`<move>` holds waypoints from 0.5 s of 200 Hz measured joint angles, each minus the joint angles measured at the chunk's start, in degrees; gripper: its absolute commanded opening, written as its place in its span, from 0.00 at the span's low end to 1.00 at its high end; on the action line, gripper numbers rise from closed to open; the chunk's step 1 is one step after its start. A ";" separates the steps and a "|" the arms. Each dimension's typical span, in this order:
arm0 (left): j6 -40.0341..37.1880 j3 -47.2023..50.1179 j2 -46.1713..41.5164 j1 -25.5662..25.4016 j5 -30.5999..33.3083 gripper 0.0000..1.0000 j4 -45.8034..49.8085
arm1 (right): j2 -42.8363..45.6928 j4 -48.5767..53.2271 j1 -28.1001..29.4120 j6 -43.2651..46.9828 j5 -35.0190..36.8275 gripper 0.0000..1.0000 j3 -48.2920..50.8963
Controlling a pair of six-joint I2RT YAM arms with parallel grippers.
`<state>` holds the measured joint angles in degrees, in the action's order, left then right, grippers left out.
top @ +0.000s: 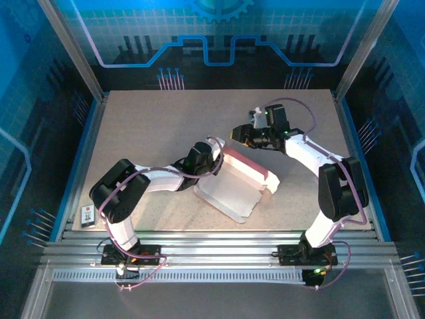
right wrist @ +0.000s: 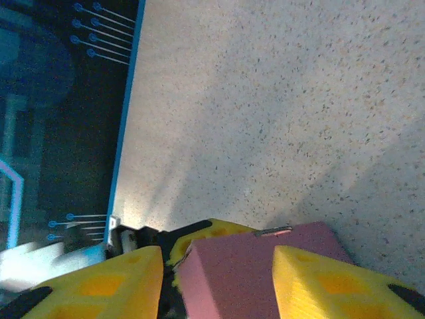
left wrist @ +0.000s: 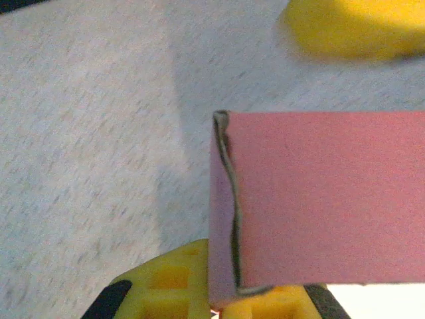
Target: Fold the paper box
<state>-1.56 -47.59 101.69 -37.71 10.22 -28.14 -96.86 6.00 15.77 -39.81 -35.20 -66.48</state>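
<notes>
The pink paper box (top: 249,171) lies tilted at the table's middle, and its pale inner panel (top: 229,196) spreads toward the near edge. My left gripper (top: 214,161) is at the box's left end. In the left wrist view its yellow fingers (left wrist: 166,279) are shut on the box's (left wrist: 325,199) corner edge, low in the frame. My right gripper (top: 240,135) hovers over the box's far end. Seen from the right wrist, that gripper (right wrist: 219,279) is open, astride the pink box (right wrist: 239,272), with a gap at its left finger (right wrist: 99,286).
A small dark card (top: 88,213) lies at the near left by the left arm's base. Blue rails (top: 78,166) border the table on both sides. The left gripper's yellow finger (right wrist: 212,232) shows just beyond the box in the right wrist view.
</notes>
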 measured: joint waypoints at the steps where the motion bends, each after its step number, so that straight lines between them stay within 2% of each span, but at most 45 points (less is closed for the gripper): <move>1: 0.09 0.09 0.00 0.00 0.11 0.05 0.02 | 0.02 -0.02 -0.09 0.02 -0.11 0.51 0.00; 50: 4.31 3.19 -2.84 0.04 6.23 0.05 1.36 | 3.52 -2.01 -5.97 -4.13 -4.66 0.53 3.41; 100: 9.88 4.81 -7.32 0.04 13.81 0.10 6.75 | 10.32 7.52 -8.35 4.24 -2.62 0.54 4.83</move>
<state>8.32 -42.78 94.37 -37.67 24.03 -21.39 -86.54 13.52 7.42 -35.57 -37.82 -61.65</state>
